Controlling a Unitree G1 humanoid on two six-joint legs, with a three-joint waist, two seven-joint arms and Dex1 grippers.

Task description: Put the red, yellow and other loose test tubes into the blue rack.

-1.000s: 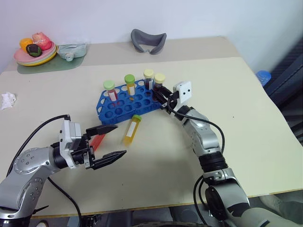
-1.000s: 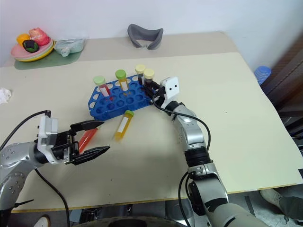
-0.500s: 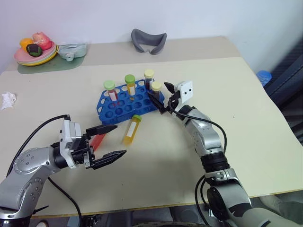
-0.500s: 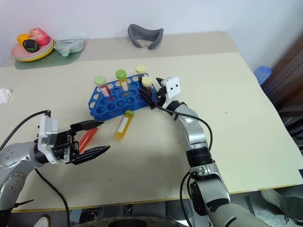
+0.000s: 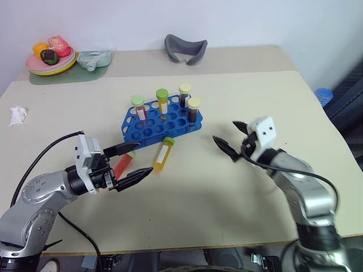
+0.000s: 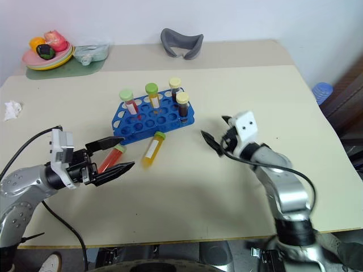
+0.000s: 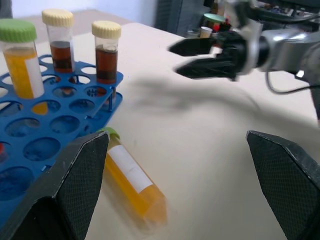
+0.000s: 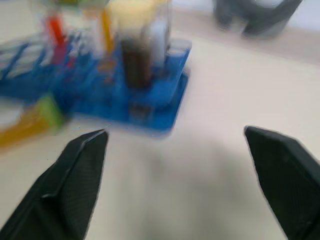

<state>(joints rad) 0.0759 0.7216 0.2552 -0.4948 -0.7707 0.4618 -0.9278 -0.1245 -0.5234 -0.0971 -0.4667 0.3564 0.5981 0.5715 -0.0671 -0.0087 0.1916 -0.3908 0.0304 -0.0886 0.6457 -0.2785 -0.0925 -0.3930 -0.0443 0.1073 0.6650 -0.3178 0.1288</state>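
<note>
The blue rack (image 5: 148, 129) stands mid-table with several capped tubes upright in it, among them two dark-brown ones (image 5: 194, 109) at its right end. A loose yellow tube (image 5: 164, 154) lies on the table just in front of the rack. To its left lies a loose red tube (image 5: 123, 163), beneath my open left gripper (image 5: 143, 158), which does not grip it. My right gripper (image 5: 224, 130) hangs open and empty to the right of the rack, apart from it. It also shows in the left wrist view as the right gripper (image 7: 173, 60).
A plate of toy food (image 5: 51, 56) and a small pouch (image 5: 93, 58) sit at the back left. A grey curved piece (image 5: 185, 48) lies at the back centre. Crumpled paper (image 5: 18, 115) rests near the left edge. A blue object (image 5: 322, 95) is beyond the table's right edge.
My right gripper has opened, leaving a dark-brown tube standing in the rack, and has pulled back to the right. The left gripper has stayed put; the camera has shifted slightly.
</note>
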